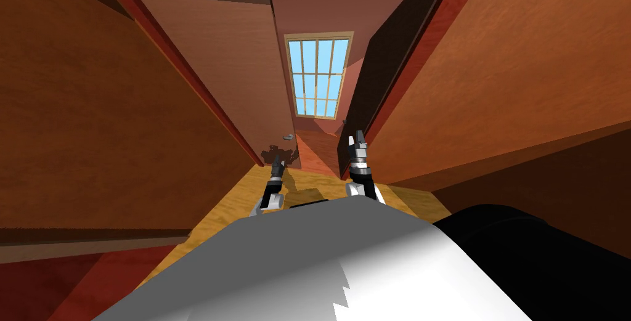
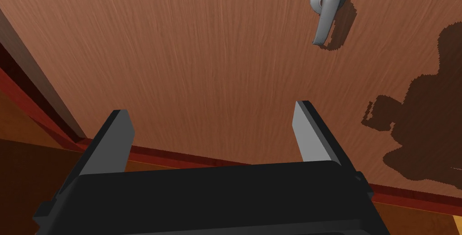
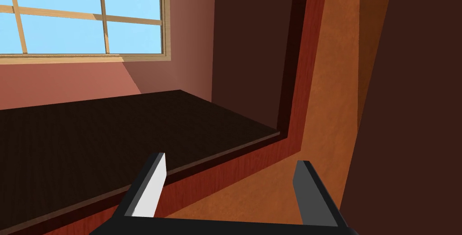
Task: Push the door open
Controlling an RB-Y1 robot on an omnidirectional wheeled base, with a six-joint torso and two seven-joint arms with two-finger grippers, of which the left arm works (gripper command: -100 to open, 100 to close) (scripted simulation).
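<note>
Head view: the door (image 1: 246,89) is left of centre, a brown wood-grain panel slanting up, with a red frame (image 1: 203,101) along its far-left side and a grey lever handle (image 1: 288,135) near its free edge. The left gripper (image 1: 275,164) is low at the door, just below the handle and close to that free edge. In the left wrist view its two fingers (image 2: 118,142) stand apart with nothing between them, tips aimed at the lower part of the door face. Can't tell whether the tips touch the wood. The handle sits beyond the fingertips and off to one finger's side, apart from the gripper, its lever running from a round rose back toward the gripper's end of the door. A blocky dark shadow (image 2: 424,124) lies on the door beside the gripper. A red strip (image 2: 189,159) runs along the far-left side of the door, next to the orange-brown wall. Past the door's free edge there is a gap showing a pinkish wall (image 1: 308,9) and a window (image 1: 317,77) with a pale frame and blue panes. The right gripper (image 1: 357,142) is held up at the right side of that gap, beside a dark brown panel (image 1: 388,71) and away from the door. Its fingers are spread apart and hold nothing. Orange-brown side walls (image 1: 92,120) close in left and right.
</note>
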